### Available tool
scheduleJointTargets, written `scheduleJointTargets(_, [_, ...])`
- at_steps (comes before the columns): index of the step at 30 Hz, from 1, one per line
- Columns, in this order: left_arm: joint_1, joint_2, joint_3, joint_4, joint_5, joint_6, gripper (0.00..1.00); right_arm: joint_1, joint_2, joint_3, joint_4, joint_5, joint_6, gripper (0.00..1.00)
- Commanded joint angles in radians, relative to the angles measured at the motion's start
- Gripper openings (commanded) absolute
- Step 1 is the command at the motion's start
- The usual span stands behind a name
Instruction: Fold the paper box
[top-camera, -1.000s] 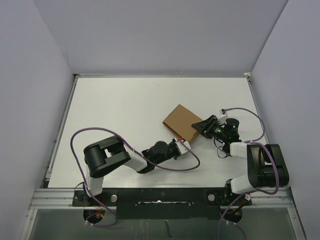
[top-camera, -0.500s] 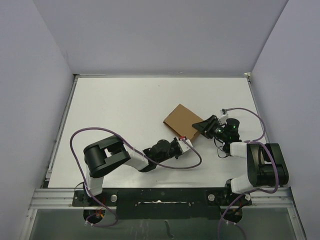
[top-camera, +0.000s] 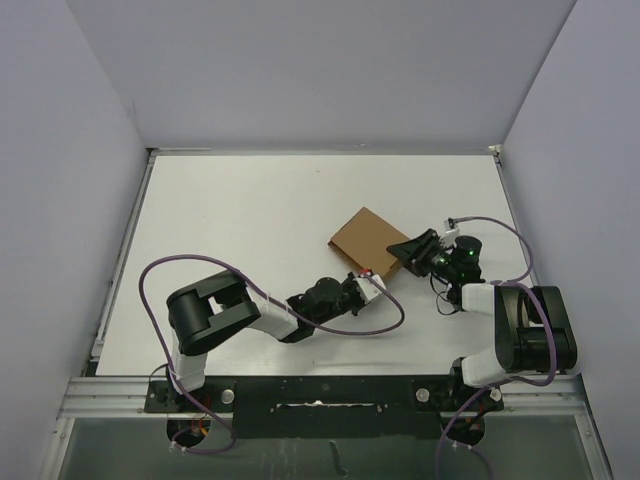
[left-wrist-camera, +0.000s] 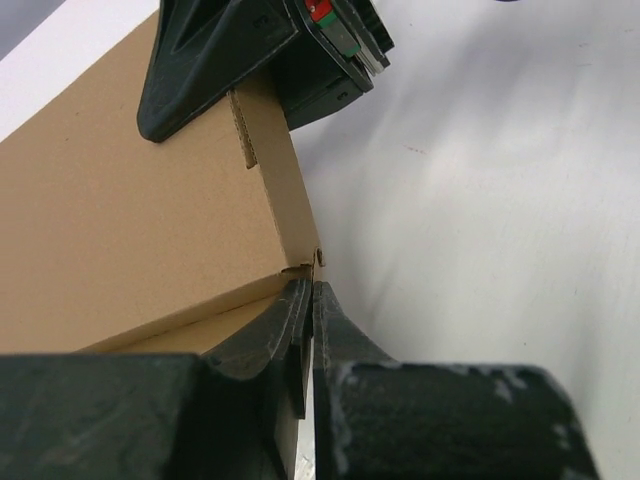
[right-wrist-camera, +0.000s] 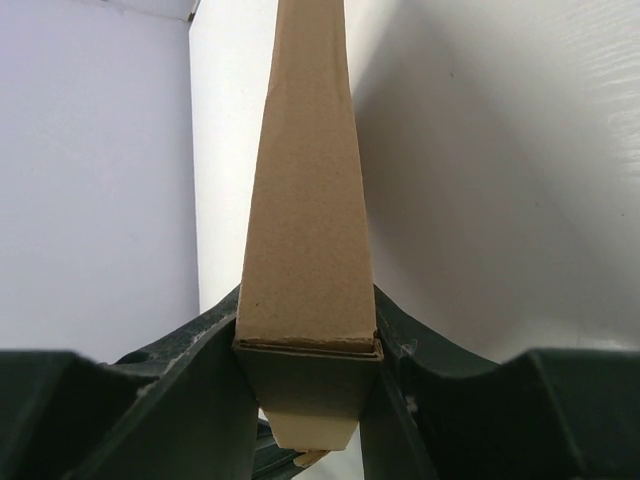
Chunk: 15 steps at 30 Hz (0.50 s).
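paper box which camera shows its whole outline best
Top external: the whole paper box shows from above. The left wrist view shows just one corner and top face; the right wrist view, one narrow side end-on.

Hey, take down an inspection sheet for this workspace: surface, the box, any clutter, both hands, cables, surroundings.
Surface: white table, matte.
Job's things: brown paper box, folded into a flat, closed-looking shape, right of centre.
Clutter: nothing seen.
Grippers: right hand clamped across the box's right edge; left hand shut, its tips at the box's near corner.
Cables: purple cables loop off both arms, none over the box.
Surroundings: pale walls on three sides; metal rail along the near edge.
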Motion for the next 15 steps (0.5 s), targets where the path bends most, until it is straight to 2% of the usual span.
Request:
scheduleJointTargets(1, [0.010,-0.060,-0.020,0.097,-0.046,-0.009,0.01,-0.031,-0.015,0.036,-0.009,-0.046,0.084,0.21])
scheduleJointTargets(8, [0.001,-0.085,-0.030,0.154,-0.067,-0.001,0.01,-0.035,-0.049,0.047,-0.016,-0.072,0.173,0.20])
scheduleJointTargets(15, [-0.002,-0.101,-0.034,0.172,-0.079,0.004,0.00,-0.044,-0.060,0.045,-0.016,-0.075,0.185,0.20])
